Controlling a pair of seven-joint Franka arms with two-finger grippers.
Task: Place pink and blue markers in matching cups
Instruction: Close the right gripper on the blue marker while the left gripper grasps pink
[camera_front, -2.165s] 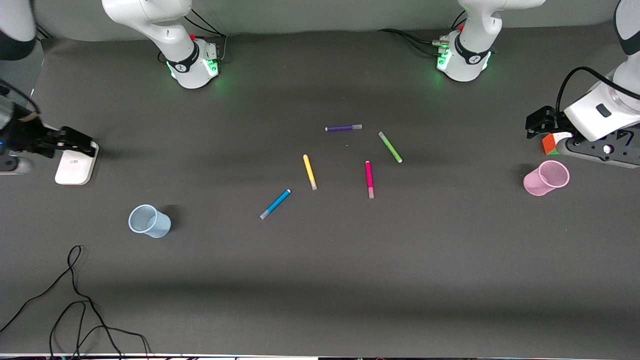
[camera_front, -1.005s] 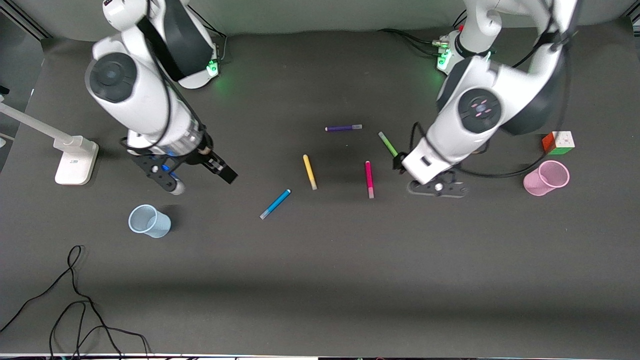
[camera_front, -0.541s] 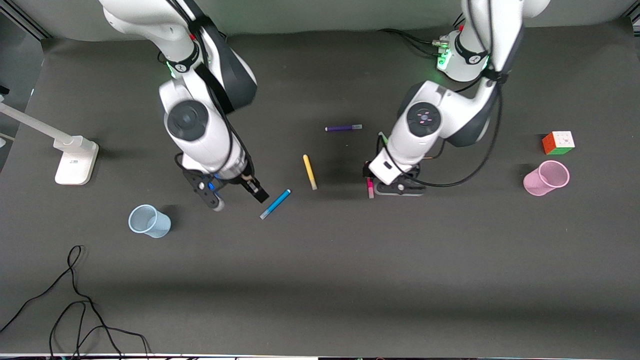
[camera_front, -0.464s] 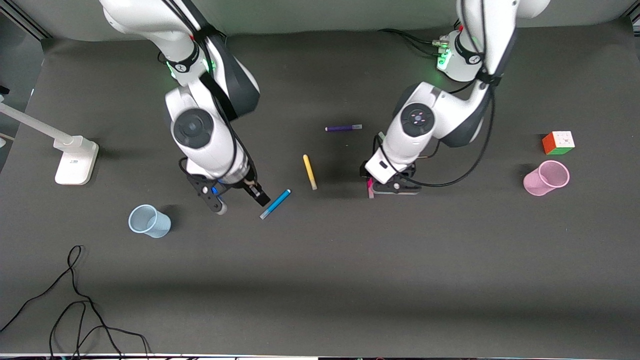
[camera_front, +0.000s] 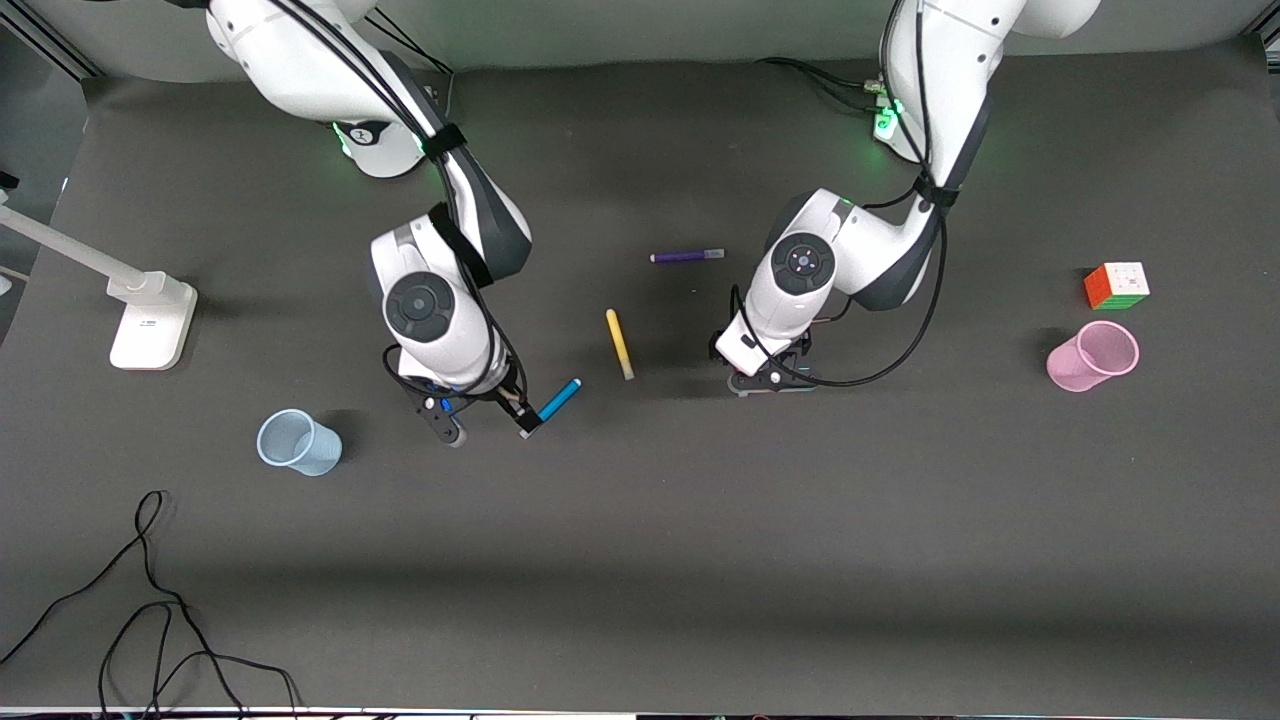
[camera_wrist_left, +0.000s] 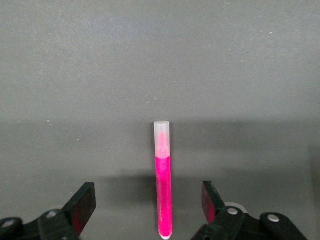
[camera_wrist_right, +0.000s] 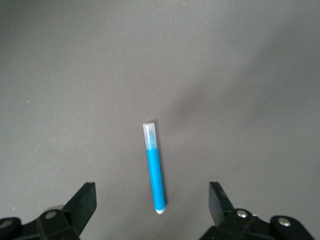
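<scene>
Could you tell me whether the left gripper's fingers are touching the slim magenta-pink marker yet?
Apart. In the left wrist view the magenta-pink marker lies on the dark table between the open fingers of the left gripper, with bare table showing on both sides of it.

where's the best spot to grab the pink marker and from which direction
Probably the middle of the magenta barrel, coming straight down from above. The pink marker lies flat on the table, so only its long sides offer a pinch. The left gripper, open, already straddles it, one finger on each side.
</scene>
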